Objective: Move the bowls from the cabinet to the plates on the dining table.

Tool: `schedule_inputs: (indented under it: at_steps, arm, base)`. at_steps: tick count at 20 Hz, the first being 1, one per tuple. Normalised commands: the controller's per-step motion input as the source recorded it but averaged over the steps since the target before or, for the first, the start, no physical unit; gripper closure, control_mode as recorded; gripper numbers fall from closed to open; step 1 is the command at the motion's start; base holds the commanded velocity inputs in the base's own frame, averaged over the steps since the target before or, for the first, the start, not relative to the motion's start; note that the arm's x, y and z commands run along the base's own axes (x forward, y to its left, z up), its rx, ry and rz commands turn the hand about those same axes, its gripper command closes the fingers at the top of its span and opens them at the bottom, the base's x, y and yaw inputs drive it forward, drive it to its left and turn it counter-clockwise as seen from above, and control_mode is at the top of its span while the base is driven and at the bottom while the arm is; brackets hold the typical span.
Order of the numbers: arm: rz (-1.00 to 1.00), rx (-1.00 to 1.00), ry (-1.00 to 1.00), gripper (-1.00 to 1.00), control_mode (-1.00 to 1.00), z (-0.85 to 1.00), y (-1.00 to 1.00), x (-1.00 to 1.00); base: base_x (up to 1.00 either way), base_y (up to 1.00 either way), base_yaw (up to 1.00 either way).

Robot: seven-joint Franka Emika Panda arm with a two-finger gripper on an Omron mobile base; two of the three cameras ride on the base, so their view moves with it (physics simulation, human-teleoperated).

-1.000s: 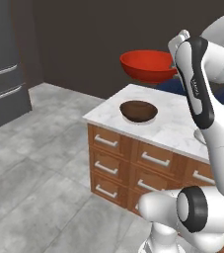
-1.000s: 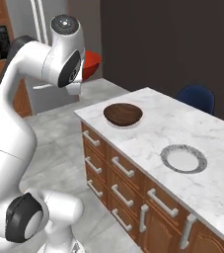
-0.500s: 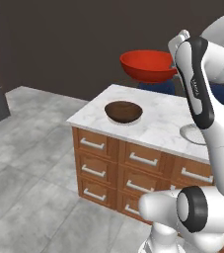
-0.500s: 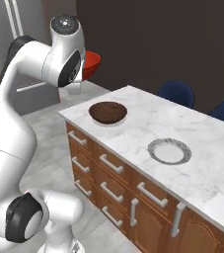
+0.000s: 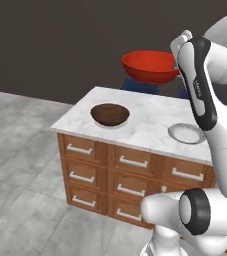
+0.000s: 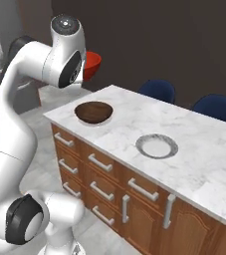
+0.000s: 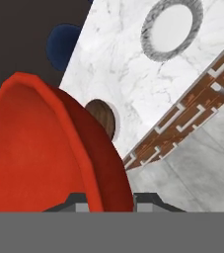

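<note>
**Red bowl carried toward the free plate on the worktop.**
Near to far: the tool (image 7: 106, 200) pinches the rim of the red bowl (image 5: 150, 67), held in the air well above the worktop (image 6: 204, 149); the brown bowl (image 6: 93, 112) already sits at the worktop's left end, apparently on its plate; the free plate (image 6: 156, 146) lies apart from it, with blue chairs (image 6: 157, 90) beyond. To do this step well, centre the bowl over the free plate, level it, lower until seated, then release.

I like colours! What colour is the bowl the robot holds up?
Glossy red bowl, clearest in the left base view.
</note>
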Motion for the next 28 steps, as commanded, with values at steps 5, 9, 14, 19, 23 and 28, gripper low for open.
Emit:
schedule_inputs:
  at_steps: [5, 9, 14, 19, 23, 28]
  arm:
    - [0.00, 0.00, 0.00, 1.00, 1.00, 0.00, 0.00, 0.00]
    - [0.00, 0.00, 0.00, 1.00, 1.00, 0.00, 0.00, 0.00]
    - [0.00, 0.00, 0.00, 1.00, 1.00, 0.00, 0.00, 0.00]
    - [0.00, 0.00, 0.00, 1.00, 1.00, 0.00, 0.00, 0.00]
    - [0.00, 0.00, 0.00, 1.00, 1.00, 0.00, 0.00, 0.00]
    - [0.00, 0.00, 0.00, 1.00, 1.00, 0.00, 0.00, 0.00]
  base:
    - [0.00, 0.00, -0.25]
    - [0.00, 0.00, -0.25]
    - [0.00, 0.00, -0.25]
    - [0.00, 0.00, -0.25]
    - [0.00, 0.00, -0.25]
    - [0.00, 0.00, -0.25]
